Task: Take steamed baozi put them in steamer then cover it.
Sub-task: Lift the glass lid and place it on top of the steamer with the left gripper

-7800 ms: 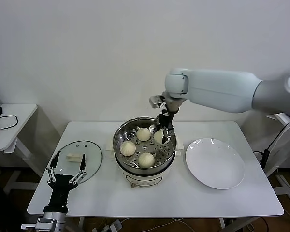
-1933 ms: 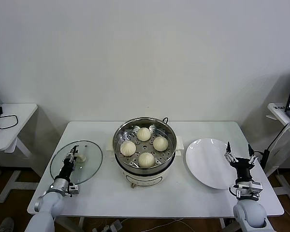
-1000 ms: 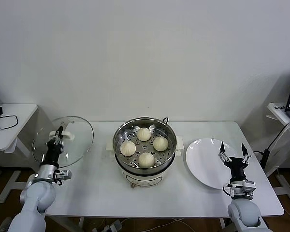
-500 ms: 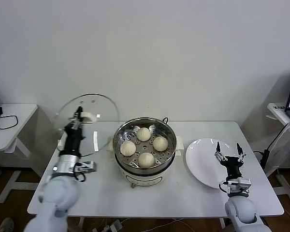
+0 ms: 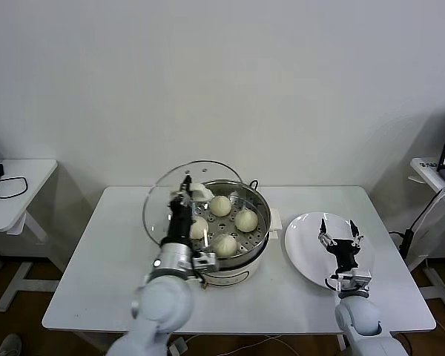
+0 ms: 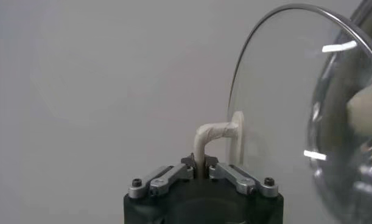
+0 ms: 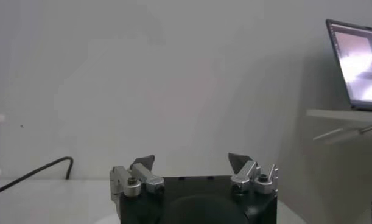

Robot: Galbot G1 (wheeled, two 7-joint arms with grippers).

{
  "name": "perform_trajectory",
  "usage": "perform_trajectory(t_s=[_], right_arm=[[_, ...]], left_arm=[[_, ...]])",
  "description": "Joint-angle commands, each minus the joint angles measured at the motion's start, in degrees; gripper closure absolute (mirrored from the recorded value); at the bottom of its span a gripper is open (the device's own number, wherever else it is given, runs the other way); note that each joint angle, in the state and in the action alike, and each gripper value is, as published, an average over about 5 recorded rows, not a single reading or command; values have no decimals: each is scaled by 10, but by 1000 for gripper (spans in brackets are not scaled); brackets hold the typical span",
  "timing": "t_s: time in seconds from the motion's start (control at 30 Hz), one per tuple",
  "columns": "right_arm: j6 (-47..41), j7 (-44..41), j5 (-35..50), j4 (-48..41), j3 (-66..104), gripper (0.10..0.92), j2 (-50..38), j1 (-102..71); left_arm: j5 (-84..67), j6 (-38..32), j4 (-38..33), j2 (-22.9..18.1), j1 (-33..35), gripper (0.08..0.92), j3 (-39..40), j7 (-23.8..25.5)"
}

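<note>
Bright even light, soft shadows, lid glare

The head camera looks forward and down from above at the whole white table (image 5: 96, 245), with the wall behind it. The left wrist camera sits just behind the left pincer (image 6: 201, 165) and looks along it, very near the cover (image 6: 277, 115); the head view shows the same cover (image 5: 163, 204). The right wrist camera looks over the right pincer (image 7: 192, 163) toward the wall and a laptop (image 7: 356, 64).
</note>
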Motion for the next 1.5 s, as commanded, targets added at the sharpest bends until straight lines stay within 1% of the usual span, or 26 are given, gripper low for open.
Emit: perform_trajectory(t_s=[0.03, 0.37, 0.67, 0.9, 1.17, 1.5], right_arm=[[-2, -3, -4, -24, -7, 203, 11, 18], [1, -3, -10, -25, 0, 203, 16, 12], [2, -3, -11, -26, 3, 203, 15, 12], [4, -4, -11, -28, 4, 203, 15, 13], [5, -4, -11, -31, 4, 203, 15, 14], [8, -5, -14, -38, 3, 203, 17, 18]], left_arm=[[88, 42, 56, -54, -38, 811, 93, 58], [118, 51, 109, -84, -51, 811, 90, 45], [129, 42, 146, -90, -55, 811, 90, 32], [145, 36, 172, -97, -63, 811, 83, 32], [163, 31, 181, -99, -65, 811, 76, 46], [165, 30, 178, -98, -62, 811, 72, 48]])
